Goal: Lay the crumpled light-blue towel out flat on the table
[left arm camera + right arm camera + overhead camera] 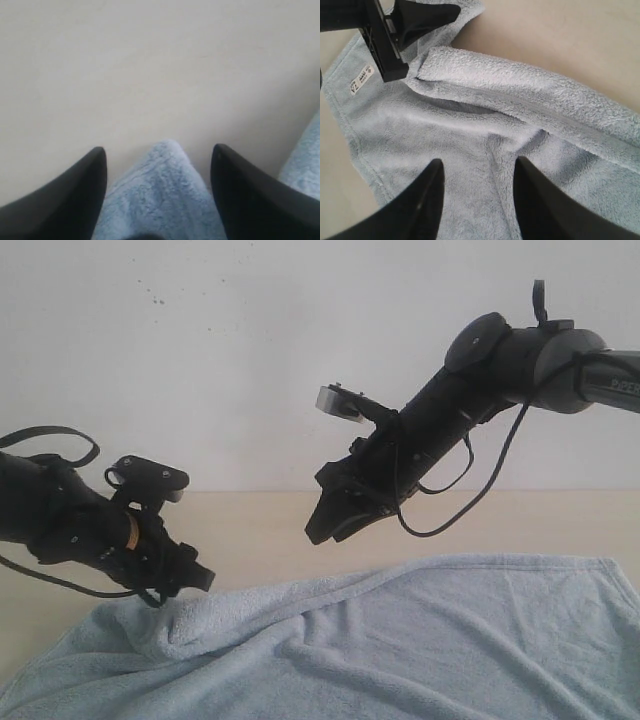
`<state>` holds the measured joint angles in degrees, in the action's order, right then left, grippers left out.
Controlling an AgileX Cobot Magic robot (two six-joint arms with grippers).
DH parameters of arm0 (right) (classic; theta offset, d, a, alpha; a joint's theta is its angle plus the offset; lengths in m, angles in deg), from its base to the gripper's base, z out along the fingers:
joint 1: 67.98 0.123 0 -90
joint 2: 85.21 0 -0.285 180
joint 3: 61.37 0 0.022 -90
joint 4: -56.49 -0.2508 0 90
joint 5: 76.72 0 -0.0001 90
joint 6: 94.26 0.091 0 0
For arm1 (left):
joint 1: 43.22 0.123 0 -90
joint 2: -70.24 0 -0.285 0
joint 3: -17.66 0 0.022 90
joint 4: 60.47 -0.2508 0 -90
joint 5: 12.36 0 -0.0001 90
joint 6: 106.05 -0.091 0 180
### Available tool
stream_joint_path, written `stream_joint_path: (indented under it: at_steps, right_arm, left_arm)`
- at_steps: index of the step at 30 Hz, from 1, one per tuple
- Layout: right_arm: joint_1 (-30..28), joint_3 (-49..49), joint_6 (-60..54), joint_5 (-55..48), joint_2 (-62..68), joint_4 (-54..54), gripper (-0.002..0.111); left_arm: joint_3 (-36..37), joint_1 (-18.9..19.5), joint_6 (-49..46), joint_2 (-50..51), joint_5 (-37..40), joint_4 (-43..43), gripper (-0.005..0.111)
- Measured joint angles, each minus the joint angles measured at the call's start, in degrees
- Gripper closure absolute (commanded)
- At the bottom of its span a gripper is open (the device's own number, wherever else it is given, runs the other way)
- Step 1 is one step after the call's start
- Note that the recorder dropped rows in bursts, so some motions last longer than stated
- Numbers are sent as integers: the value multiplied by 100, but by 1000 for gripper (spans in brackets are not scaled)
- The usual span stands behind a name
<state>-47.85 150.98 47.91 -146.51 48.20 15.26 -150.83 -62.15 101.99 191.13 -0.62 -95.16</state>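
Observation:
The pale blue towel (420,640) lies over the near part of the beige table (260,530), mostly spread, with long folds across it and a rolled ridge along its far edge. My left gripper (203,580) sits low at the towel's far left corner. In the left wrist view its gripper (159,150) is open, with the towel's corner (160,200) lying between the fingers, apart from both. My right gripper (316,532) hangs open in the air above the towel's middle. Its own view shows the gripper (479,161) over a crease in the towel (470,125).
A white wall (250,360) rises behind the table. Bare table (560,35) lies beyond the towel's far edge. A small white label (362,80) is sewn near the towel's hem, close to the left gripper (420,20).

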Motion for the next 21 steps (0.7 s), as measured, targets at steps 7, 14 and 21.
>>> stream_joint_path:
  at_steps: [7, 14, 21]
  right_arm:
    - [0, 0, 119, 0, 0, 0, 65]
    - [0, 0, 147, 0, 0, 0, 65]
    - [0, 0, 147, 0, 0, 0, 65]
  left_arm:
    - [-185, -130, -231, 414, 304, 152, 48]
    - [-470, -130, -266, 606, 833, 166, 76]
    - [-495, -130, -266, 606, 1064, -42, 103]
